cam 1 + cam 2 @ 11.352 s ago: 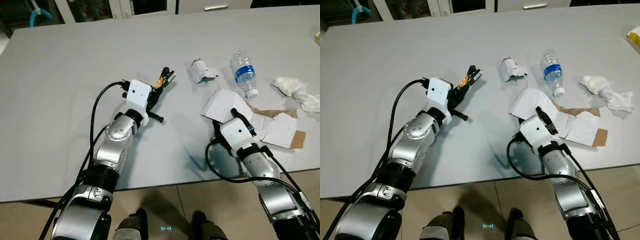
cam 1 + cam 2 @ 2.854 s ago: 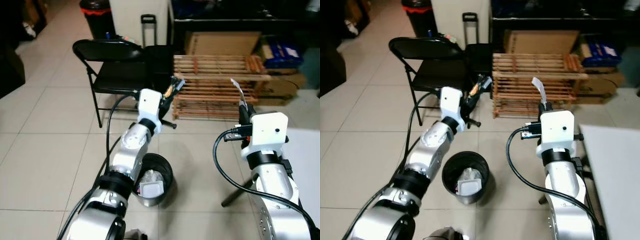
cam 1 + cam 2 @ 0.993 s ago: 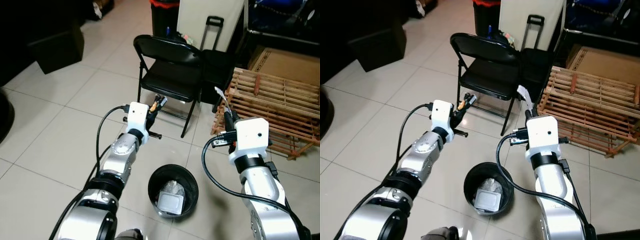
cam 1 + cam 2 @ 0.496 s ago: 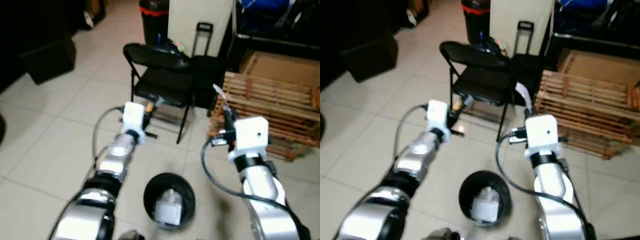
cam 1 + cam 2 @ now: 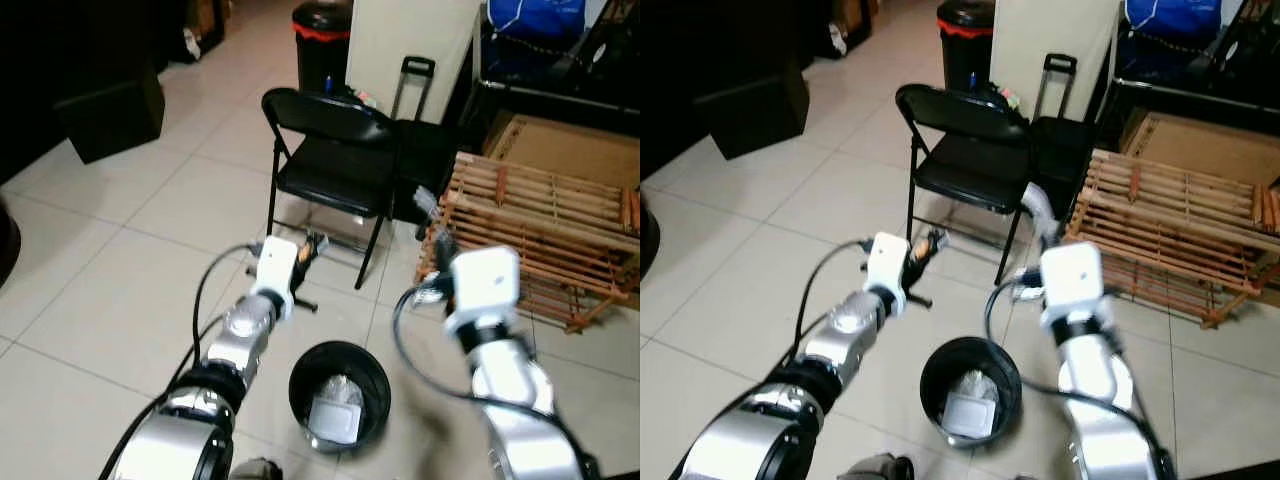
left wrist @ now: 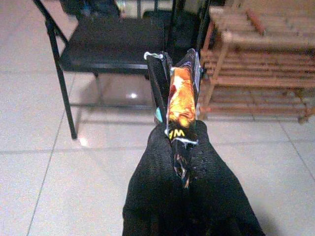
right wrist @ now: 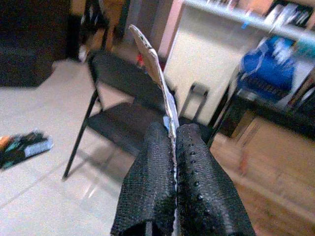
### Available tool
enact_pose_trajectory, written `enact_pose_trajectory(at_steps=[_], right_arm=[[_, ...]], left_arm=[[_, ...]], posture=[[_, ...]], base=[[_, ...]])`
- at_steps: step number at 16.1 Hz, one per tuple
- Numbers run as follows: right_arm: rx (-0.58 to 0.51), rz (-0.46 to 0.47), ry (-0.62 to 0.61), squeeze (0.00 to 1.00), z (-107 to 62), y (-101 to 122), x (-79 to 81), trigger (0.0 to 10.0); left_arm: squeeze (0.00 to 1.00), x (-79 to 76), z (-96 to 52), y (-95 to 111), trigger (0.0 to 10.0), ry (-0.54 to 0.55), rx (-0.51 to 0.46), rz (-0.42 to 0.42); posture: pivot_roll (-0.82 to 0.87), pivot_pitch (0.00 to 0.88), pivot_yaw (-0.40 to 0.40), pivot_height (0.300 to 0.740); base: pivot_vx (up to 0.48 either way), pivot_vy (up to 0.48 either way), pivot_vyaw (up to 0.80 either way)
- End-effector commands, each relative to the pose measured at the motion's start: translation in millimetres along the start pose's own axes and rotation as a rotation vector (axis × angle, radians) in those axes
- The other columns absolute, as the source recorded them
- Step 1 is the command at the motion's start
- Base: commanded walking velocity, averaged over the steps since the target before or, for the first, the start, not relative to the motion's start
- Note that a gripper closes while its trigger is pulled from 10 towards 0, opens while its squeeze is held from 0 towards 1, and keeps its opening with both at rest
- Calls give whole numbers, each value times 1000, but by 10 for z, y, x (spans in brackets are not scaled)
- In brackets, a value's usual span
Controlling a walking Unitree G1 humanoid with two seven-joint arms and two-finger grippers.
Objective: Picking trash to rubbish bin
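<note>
A black round rubbish bin [image 5: 339, 394] stands on the tiled floor just before me, with a white container and crumpled trash inside. My left gripper [image 5: 311, 246] is held up beyond the bin and to its left, shut on an orange snack wrapper [image 6: 181, 100]. Its black fingers [image 6: 162, 164] pinch the wrapper's lower end. My right gripper [image 5: 432, 216] is up beyond the bin's right side, shut on a thin white piece of cardboard [image 7: 153, 65] that stands edge-on between its fingers [image 7: 156, 172].
A black folding chair [image 5: 338, 152] stands on the floor beyond the grippers. A wooden slatted crate [image 5: 550, 225] lies to the right, with a cardboard box [image 5: 560, 140] behind it. A black trolley case [image 5: 418, 130] and a far black bin [image 5: 322, 35] stand at the back.
The camera has shifted and sharpened. The left gripper has come down slightly, nearer the bin, and the right one has risen, both still holding the wrapper and the cardboard.
</note>
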State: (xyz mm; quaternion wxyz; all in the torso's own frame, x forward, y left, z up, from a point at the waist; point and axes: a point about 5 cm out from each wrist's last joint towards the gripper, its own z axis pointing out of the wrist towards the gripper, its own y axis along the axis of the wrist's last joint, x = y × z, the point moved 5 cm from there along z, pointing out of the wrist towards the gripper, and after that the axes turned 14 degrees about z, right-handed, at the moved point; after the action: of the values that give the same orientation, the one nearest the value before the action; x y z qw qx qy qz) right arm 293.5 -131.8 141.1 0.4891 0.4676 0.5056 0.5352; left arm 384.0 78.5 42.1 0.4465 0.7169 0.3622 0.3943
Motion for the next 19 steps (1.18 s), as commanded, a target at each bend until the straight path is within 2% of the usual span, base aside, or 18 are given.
enact_pose_trajectory(at_steps=[1, 2, 3, 4, 8, 9, 10, 12, 14, 19], right_arm=[[8, 6, -2, 0, -10, -53, -6, 10000], [60, 5, 21, 0, -9, -249, 74, 10000], [78, 1, 32, 0, -10, -315, 112, 10000], [115, 14, 59, 0, -10, -458, 229, 10000], [174, 51, 96, 0, -89, -638, 412, 10000], [184, 60, 103, 0, -160, -675, 443, 10000], [185, 61, 104, 0, -181, -684, 444, 10000], [192, 58, 85, 0, -299, -694, 384, 10000], [170, 56, 52, 0, -374, -607, 300, 10000], [139, 45, 13, 0, -506, -444, 197, 10000]], left_arm=[[0, -59, -12, -66, 10000, -12, 20, 21], [0, -114, -42, -187, 10000, -25, 57, 25], [0, -133, -55, -231, 10000, -31, 70, 27], [0, -163, -107, -360, 10000, -45, 99, 57], [0, -175, -227, -636, 10000, -38, 176, 75], [0, -192, -286, -759, 10000, -39, 212, 88], [0, -200, -300, -788, 10000, -40, 220, 89], [0, -296, -396, -973, 10000, -73, 275, 117], [0, -365, -497, -1137, 10000, -120, 322, 142], [0, -392, -586, -1259, 10000, -168, 352, 186]], posture=[[70, 160, -19, 740], [63, 177, -24, 740], [62, 181, -26, 740], [57, 202, -32, 740], [42, 259, -57, 740], [25, 281, -71, 740], [22, 284, -72, 740], [-12, 299, -85, 740], [-56, 299, -89, 740], [-103, 291, -100, 740]], base=[[0, 0, 0], [0, 0, 0], [0, 0, 0], [0, 0, 0], [0, 0, 0], [0, 0, 0], [0, 0, 0], [0, 0, 0], [0, 0, 0], [0, 0, 0]])
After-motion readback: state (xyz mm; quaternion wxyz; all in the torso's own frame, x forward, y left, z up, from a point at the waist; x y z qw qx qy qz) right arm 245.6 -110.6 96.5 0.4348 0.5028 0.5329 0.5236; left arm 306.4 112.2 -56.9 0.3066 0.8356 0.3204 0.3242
